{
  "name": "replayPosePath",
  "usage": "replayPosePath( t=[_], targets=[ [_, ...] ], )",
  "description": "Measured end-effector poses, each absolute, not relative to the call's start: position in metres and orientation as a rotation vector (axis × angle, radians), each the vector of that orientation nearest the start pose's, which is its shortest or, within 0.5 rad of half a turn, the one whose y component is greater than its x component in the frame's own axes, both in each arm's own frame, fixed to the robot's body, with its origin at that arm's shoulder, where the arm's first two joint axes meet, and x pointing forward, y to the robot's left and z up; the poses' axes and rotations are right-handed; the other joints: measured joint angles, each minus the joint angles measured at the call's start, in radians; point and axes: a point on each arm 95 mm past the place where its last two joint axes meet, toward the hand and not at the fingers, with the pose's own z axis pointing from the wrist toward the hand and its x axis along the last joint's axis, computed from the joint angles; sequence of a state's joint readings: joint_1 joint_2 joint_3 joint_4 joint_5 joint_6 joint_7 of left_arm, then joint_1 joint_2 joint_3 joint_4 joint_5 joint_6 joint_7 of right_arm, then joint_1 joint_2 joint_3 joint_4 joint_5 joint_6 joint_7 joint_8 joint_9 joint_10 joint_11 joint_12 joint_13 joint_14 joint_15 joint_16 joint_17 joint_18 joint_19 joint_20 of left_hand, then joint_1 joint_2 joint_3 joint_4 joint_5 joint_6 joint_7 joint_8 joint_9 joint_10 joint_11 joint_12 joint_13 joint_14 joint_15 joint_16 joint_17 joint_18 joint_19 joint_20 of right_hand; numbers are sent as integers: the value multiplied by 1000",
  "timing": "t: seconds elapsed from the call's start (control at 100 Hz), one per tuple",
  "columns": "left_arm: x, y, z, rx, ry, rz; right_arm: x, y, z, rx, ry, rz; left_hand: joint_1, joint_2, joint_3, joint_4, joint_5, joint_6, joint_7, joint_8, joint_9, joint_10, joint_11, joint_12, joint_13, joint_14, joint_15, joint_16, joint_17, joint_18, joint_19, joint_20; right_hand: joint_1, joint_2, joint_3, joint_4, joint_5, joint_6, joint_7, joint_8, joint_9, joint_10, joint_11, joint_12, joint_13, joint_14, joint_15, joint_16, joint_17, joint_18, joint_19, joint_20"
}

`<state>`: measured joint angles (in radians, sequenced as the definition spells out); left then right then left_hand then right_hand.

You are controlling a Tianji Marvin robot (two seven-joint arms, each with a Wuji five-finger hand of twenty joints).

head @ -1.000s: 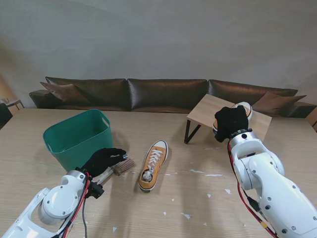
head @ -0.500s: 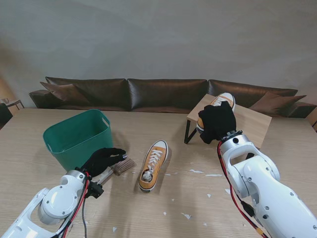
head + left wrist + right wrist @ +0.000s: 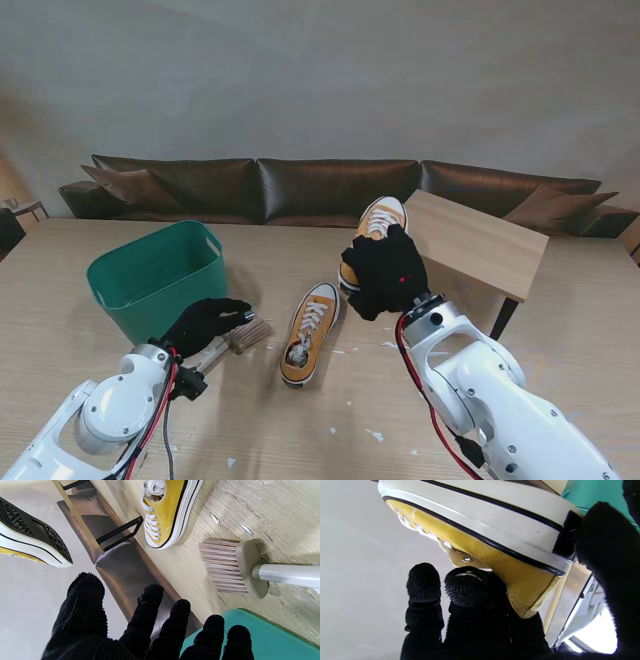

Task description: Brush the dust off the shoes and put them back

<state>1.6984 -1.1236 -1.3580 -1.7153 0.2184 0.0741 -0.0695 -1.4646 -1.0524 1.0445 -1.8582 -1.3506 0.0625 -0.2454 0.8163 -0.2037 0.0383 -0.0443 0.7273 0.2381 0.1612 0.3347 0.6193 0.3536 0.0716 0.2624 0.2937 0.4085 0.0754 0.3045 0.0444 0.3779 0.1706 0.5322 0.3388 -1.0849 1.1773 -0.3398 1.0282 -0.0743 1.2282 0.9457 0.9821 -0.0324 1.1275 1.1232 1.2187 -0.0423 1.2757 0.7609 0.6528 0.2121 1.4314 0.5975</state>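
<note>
— Two hands, so start with the right hand (image 3: 385, 272): what has it got?

— It is clamped on the lifted shoe (image 3: 374, 232), a yellow canvas sneaker with a white sole. In the right wrist view the fingers (image 3: 467, 590) press the canvas side near the heel while the thumb sits on the heel end of the sole. The shoe is in the air, toe pointing away from me, between the small wooden stand (image 3: 478, 242) and the middle of the table (image 3: 560, 320).

— And the left hand (image 3: 207, 322)?

— Fingers spread, holding nothing that I can see. From the left wrist view the fingertips (image 3: 152, 597) are apart, with air between them. The stand view puts that hand over the handle of the brush (image 3: 236, 340), but whether it touches the handle I cannot tell.

— Where does the brush lie?

— Flat on the table, bristles toward the second shoe (image 3: 309, 333), just beside it but not touching. The wrist view shows its pale handle (image 3: 287, 575) and a flat, oblong head with pinkish bristles.

— The second shoe?

— On the table, upright on its sole, toe away from me, laces up, near the middle. Small white flecks (image 3: 432, 353) lie scattered on the wood around it.

— Anything farther out?

— To the left, a green bin (image 3: 158, 275) stands just beyond the left hand. A dark sofa (image 3: 330, 190) runs along the far edge of the table.
</note>
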Motion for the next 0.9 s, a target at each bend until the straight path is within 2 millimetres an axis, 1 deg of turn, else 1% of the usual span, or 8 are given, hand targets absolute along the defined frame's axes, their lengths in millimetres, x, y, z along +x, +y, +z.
replayPosePath(
  t=[0.24, 0.42, 0.62, 0.9],
  targets=[
    [377, 26, -321, -2038, 965, -1848, 366, 102, -216, 478, 1304, 1733, 0, 0, 0, 0, 0, 0, 0, 0, 0, 0, 0, 0, 0, 0, 0, 0, 0, 0, 0, 0, 0, 0, 0, 0, 6, 0, 0, 10, 0, -2, 3, 3, 0, 0, 0, 0, 0, -1, 0, 0],
    [377, 27, -321, -2037, 964, -1848, 356, 109, -233, 518, 1330, 1795, 0, 0, -1, 0, 0, 0, 0, 0, 0, 0, 0, 0, 0, 0, 0, 0, 0, 0, 0, 0, 0, 0, 0, 0, 10, 2, 0, 19, 0, -5, 4, 4, 0, -1, 0, 0, 0, -1, 0, 0],
    [376, 27, -321, -2036, 962, -1848, 352, 111, -259, 551, 1367, 1811, 0, 0, -1, 0, 0, 0, 0, 0, 0, 0, 0, 0, 0, 0, 0, 0, 0, 0, 0, 0, 0, 0, 0, 0, 10, 3, 0, 19, 0, -5, 4, 4, 0, -2, 0, 0, 0, -1, 0, 0],
    [376, 27, -321, -2038, 963, -1846, 346, 108, -284, 621, 1416, 1827, 0, 0, -1, 0, 0, 0, 0, 0, 0, 0, 0, 0, 0, 0, 0, 0, 0, 0, 0, 0, 0, 0, 0, 0, 11, 4, 0, 19, 0, -6, 4, 4, 0, -3, 0, 0, 0, -1, 0, 0]
  ],
)
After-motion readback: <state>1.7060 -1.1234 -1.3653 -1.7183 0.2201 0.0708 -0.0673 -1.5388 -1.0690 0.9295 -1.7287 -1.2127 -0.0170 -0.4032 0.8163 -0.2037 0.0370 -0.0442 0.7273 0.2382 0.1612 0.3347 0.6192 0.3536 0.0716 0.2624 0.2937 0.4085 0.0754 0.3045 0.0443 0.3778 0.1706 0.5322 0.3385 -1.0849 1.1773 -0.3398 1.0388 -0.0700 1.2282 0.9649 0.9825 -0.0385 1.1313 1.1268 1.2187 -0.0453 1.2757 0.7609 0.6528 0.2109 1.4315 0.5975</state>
